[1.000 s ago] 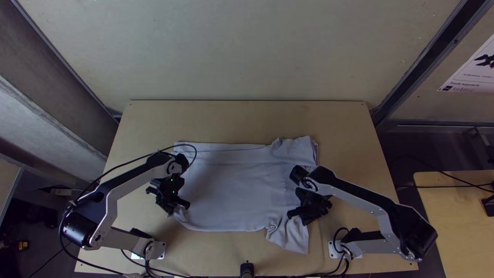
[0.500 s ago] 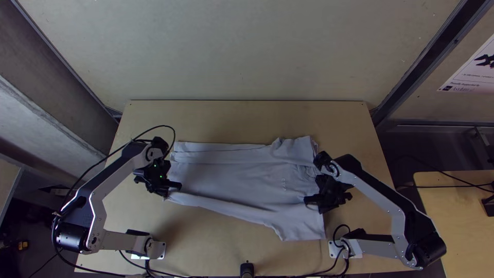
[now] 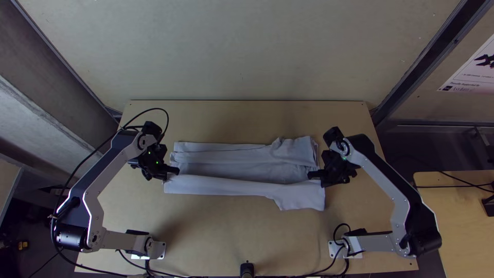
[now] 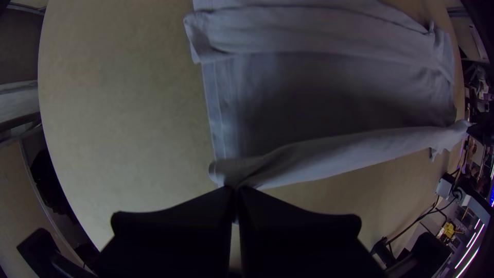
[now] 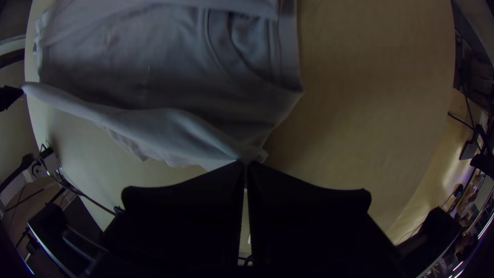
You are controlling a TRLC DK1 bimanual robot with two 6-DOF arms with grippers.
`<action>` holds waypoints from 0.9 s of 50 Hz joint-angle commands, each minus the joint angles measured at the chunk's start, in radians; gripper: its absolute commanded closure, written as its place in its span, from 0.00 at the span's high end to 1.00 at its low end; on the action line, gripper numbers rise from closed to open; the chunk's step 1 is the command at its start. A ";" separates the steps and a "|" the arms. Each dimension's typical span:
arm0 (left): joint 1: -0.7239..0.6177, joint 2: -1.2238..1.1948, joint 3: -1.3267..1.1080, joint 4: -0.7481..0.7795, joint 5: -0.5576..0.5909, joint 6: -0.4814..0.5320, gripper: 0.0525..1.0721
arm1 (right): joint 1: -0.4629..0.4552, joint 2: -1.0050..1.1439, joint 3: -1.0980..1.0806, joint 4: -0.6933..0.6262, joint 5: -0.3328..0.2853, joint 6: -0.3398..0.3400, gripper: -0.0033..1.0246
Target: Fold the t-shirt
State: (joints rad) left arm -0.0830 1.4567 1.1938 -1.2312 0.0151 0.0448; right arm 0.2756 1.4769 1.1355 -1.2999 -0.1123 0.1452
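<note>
Across the table [image 3: 216, 237], I have the t-shirt [image 3: 231, 186] running lengthwise left to right, wider end rightward, its near edge pinched tight in my left gripper [image 3: 177, 171] and right gripper [image 3: 310, 175].

Top view: fixed, high over the near edge of the table [image 3: 236, 234], between the arms' bases, aimed steeply down. Farthest back of the three; gets the tabletop side to side, both arms, plus the wall [image 3: 242, 51] beyond. Left wrist view: rides the left arm [image 3: 110, 159], fisheye, close above the t-shirt [image 3: 242, 188], looking down past its own fingers [image 4: 175, 231] and across to the other side. Right wrist view: same setup on the right arm [image 3: 389, 180], close in, mirrored. All three share the t-shirt and tabletop. Wrist overlap: left catches the right gripper [image 3: 312, 176] at its rim, right catches the left gripper [image 3: 175, 170].
</note>
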 commanded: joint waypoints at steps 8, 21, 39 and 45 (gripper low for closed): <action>0.015 0.080 0.099 -0.016 0.002 0.006 0.03 | -0.032 0.146 0.133 -0.019 0.031 -0.030 0.03; 0.029 0.172 0.191 0.024 0.002 0.029 0.03 | -0.049 0.280 0.268 -0.004 0.045 -0.032 0.03; 0.055 0.324 0.354 0.024 0.002 0.044 0.03 | -0.096 0.465 0.497 -0.006 0.060 -0.050 0.03; 0.060 0.375 0.412 0.022 0.002 0.046 0.03 | -0.108 0.528 0.570 -0.010 0.062 -0.052 0.03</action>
State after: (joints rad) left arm -0.0368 1.7912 1.5547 -1.2041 0.0154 0.0723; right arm 0.1860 1.9499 1.6482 -1.2961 -0.0700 0.1093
